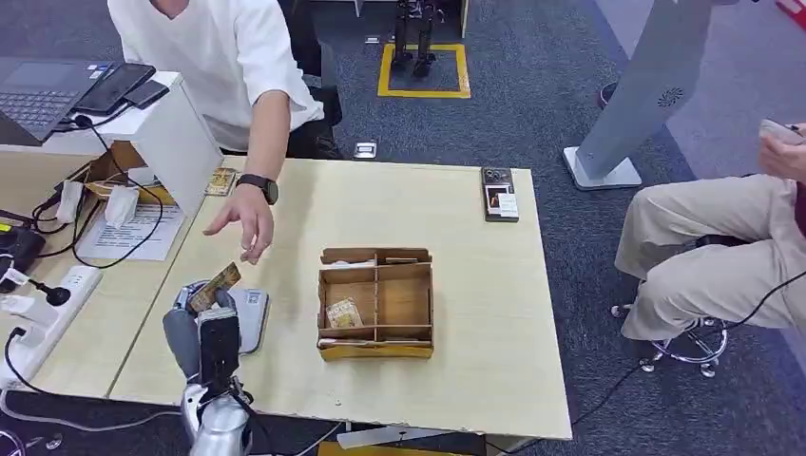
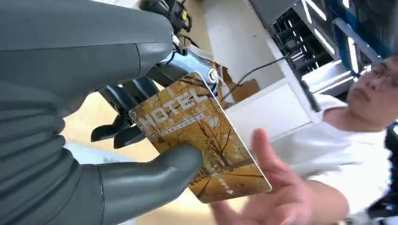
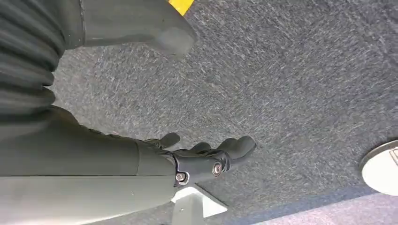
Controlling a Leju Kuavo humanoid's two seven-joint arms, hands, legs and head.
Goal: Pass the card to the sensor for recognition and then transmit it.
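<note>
Motel card (image 1: 215, 287) held up in left hand (image 1: 204, 328) over the sensor (image 1: 253, 319), toward a person's open hand (image 1: 245, 223).

Pinched between the thick grey thumb (image 2: 155, 176) and the darker fingers (image 2: 126, 101) of the left hand; printed "MOTEL" in pale letters across a gold face with bare autumn trees, smaller print beneath too fine to read. Tilted above the grey sensor pad at the near left of the wooden table (image 1: 475, 313), just short of the person's outstretched palm. Beside it, a cardboard divided box (image 1: 376, 302) with another yellowish card (image 1: 343, 313) in a near-left compartment. At the far table edge, a dark phone (image 1: 499, 194), label unreadable. Right hand (image 3: 206, 157) hanging over grey carpet (image 3: 291, 84), fingers loosely extended and apart, gripping nothing.
</note>
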